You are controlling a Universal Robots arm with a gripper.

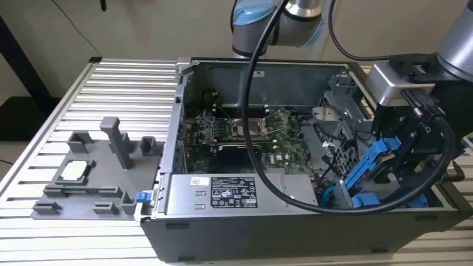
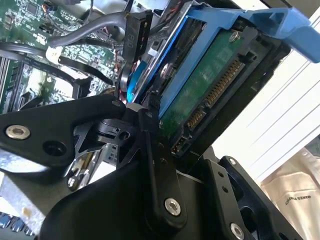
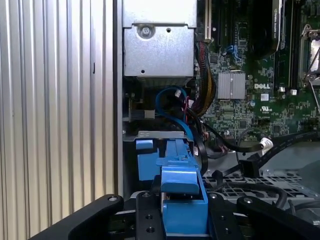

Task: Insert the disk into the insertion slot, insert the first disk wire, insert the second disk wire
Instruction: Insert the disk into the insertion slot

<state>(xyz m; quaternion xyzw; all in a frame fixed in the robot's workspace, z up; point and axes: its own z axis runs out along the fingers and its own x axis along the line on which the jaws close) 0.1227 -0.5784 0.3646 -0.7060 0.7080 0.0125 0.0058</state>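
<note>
One disk (image 1: 371,166), blue-framed, is clamped tight in the part-open gripper (image 1: 397,158). It hangs steeply tilted, lower end inside the computer case (image 1: 244,235), at the exterior view's right, beside the drive cage (image 1: 334,152).

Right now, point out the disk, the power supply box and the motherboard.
the disk (image 1: 373,162), exterior view, blue carrier edge.
the power supply box (image 1: 234,195), exterior view, labelled side.
the motherboard (image 1: 284,132), exterior view, green board.

Soft, even room light fills the exterior view: the desk (image 1: 111,72) reads pale, the case (image 1: 296,238) interior shaded. In the second wrist view the desk glares almost white beside the well-lit disk (image 2: 210,90). In the first wrist view the desk shines, and the recess beside the metal box (image 3: 157,50) is dim.
</note>
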